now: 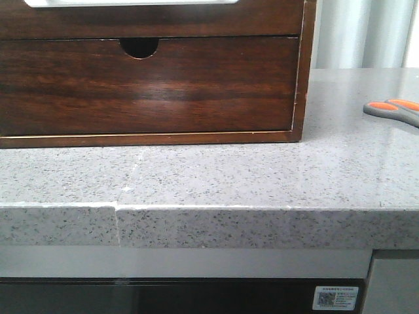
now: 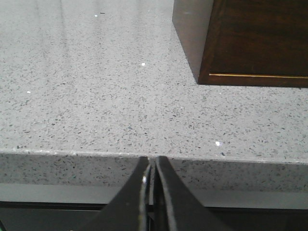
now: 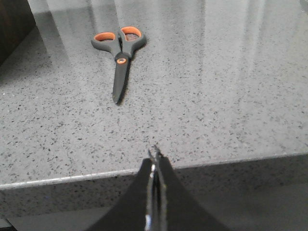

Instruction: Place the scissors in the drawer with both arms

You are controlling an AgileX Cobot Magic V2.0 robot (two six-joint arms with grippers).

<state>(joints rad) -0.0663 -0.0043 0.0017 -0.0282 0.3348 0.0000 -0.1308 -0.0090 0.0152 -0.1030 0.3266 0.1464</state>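
The scissors [image 3: 120, 57], grey with orange-lined handles, lie flat on the speckled grey counter, closed, handles away from my right gripper; their handles show at the right edge of the front view [image 1: 395, 109]. My right gripper [image 3: 156, 155] is shut and empty, at the counter's front edge, well short of the scissors. My left gripper [image 2: 153, 160] is shut and empty, at the counter's front edge, left of the chest. The drawer [image 1: 163, 19], a dark-brown front with white along its top, is at the top of the front view. Neither gripper shows in the front view.
The dark wood chest [image 2: 255, 43] stands on the counter [image 1: 216, 176]; its lower front [image 1: 150, 91] has a half-round finger notch. The chest's corner shows in the right wrist view [image 3: 12, 24]. A seam crosses the counter's front edge [image 1: 118, 216].
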